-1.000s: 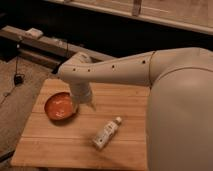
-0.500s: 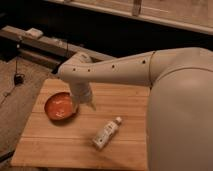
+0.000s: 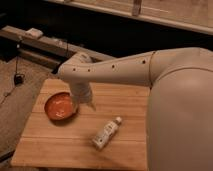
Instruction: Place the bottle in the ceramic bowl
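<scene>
Nothing has moved since the earlier frames: the bottle, the bowl and the arm sit exactly where they were half a second and a full second ago.

Nearest the camera is the front edge of the wooden counter (image 3: 60, 150), a pale slatted top. A little farther in, right of the middle, the bottle (image 3: 107, 133) lies on its side on the bare wood. Its small light cap points away and to the right, and its base points toward the front edge. It is outside the bowl, and nothing touches it.

Farther back and to the left sits the ceramic bowl (image 3: 58, 107), orange-red with a darker rim, upright on the counter and with nothing in it. The tool (image 3: 84, 101) hangs just beside the bowl's right rim and overlaps that rim in this view. Whether it rests on the rim or hovers above it cannot be told. It holds nothing, and the bottle is well apart from it, toward the front right. The tool is part open.

Over both of them the cream-coloured arm (image 3: 115, 70) reaches leftward across the counter, with a row of small dark dots along its side. It comes from the large rounded robot body (image 3: 182, 115), which fills the right of the view.

Beyond the counter's left edge is brownish floor (image 3: 12, 107). Behind that a dark low ledge (image 3: 50, 46) carries a small whitish object (image 3: 35, 33). A pale wall (image 3: 165, 10) runs across the top.
</scene>
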You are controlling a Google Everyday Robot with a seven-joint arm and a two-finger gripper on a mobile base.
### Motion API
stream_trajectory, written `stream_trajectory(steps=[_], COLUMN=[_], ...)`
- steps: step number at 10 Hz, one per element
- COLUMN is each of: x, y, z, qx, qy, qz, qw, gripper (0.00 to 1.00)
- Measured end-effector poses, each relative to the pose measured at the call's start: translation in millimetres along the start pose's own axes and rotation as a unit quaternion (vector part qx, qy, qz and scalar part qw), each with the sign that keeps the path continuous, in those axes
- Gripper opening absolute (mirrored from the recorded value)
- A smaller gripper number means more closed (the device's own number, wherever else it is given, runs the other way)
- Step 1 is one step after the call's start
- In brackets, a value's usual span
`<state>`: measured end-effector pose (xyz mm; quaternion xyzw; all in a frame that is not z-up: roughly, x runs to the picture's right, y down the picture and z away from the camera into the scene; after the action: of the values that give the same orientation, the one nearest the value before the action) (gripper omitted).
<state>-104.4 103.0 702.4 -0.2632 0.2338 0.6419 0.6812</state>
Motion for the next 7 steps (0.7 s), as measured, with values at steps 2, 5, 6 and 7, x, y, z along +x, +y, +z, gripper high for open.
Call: stream_trajectory(steps=[2,5,6,7], x=[0.0,0.0,0.0,0.5], y=[0.0,0.0,0.0,-0.7], z=[0.1,0.1,0.2,1.6], qx=[0.0,0.0,0.0,0.001], qy=[0.0,0.0,0.0,0.002], qz=[0.0,0.0,0.0,0.001], qw=[1.0,1.0,1.0,1.0], gripper=[0.65,0.65,0.65,0.65])
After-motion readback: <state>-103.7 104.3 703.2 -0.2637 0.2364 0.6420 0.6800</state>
